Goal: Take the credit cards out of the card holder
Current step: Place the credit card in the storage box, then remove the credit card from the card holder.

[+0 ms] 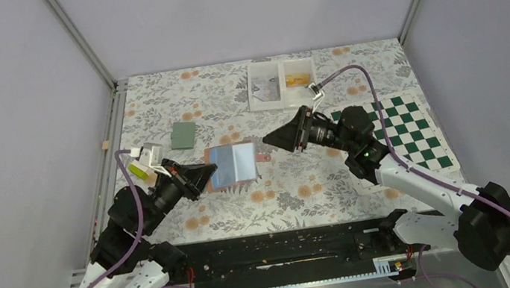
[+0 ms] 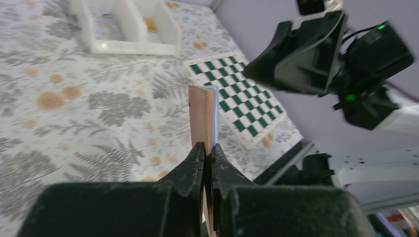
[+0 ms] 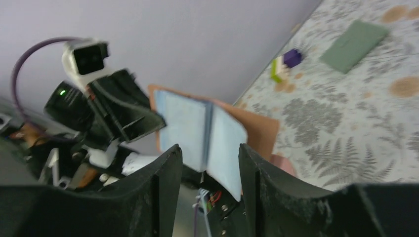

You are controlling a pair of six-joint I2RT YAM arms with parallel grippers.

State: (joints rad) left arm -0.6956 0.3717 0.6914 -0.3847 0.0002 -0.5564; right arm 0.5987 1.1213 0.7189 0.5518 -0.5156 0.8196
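Observation:
The card holder (image 1: 236,163) is held open above the table, with light-blue inner panels facing up and a tan-brown cover. My left gripper (image 1: 207,175) is shut on its left edge. In the left wrist view the card holder (image 2: 202,116) stands edge-on, pinched in the left gripper (image 2: 208,153). My right gripper (image 1: 268,140) is open just off the holder's right edge. Its view shows the right gripper (image 3: 210,150) with nothing between its fingers, and the card holder's (image 3: 197,128) blue panels just beyond. A flat grey-green thing lies on the table.
A white two-compartment tray (image 1: 281,84) stands at the back. A green-and-white chessboard mat (image 1: 404,130) lies under the right arm. A small lime and purple pile (image 3: 284,64) sits near the table's left edge, by the left wrist.

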